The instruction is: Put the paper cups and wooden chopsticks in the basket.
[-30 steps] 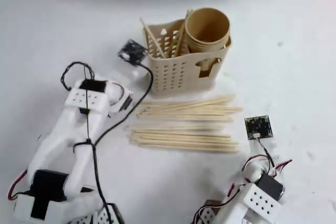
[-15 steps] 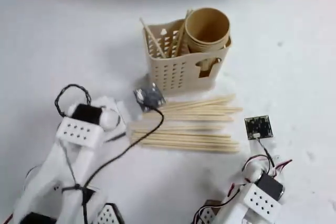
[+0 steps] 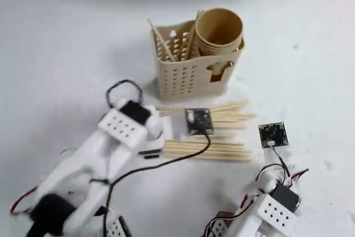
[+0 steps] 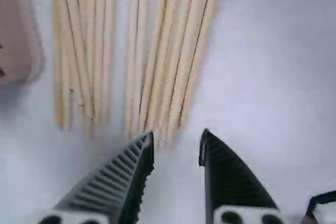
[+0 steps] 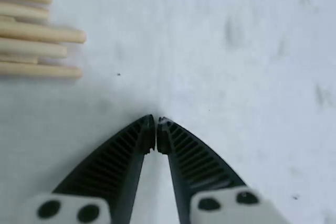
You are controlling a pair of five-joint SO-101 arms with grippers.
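A beige perforated basket (image 3: 191,73) stands at the table's middle back, holding stacked paper cups (image 3: 219,26) and a few wooden chopsticks (image 3: 161,41). Several loose chopsticks (image 3: 222,148) lie flat in two bundles in front of the basket. My left arm (image 3: 123,127) sits at their left ends. My left gripper (image 4: 177,137) is open just short of the chopstick ends (image 4: 157,66), nothing between its fingers. The basket's corner (image 4: 16,35) shows beside them. My right gripper (image 5: 156,121) is shut and empty over bare table, a little past the chopsticks' other ends (image 5: 42,40).
My right arm (image 3: 274,206) rests at the front right, its small camera board (image 3: 273,134) beside the chopsticks' right ends. A black cable (image 3: 166,162) trails from the left arm across the front bundle. White table lies open to the right and at the back left.
My left arm has swung from beside the basket's left side forward and rightward to the chopsticks' left ends. The right arm has kept still.
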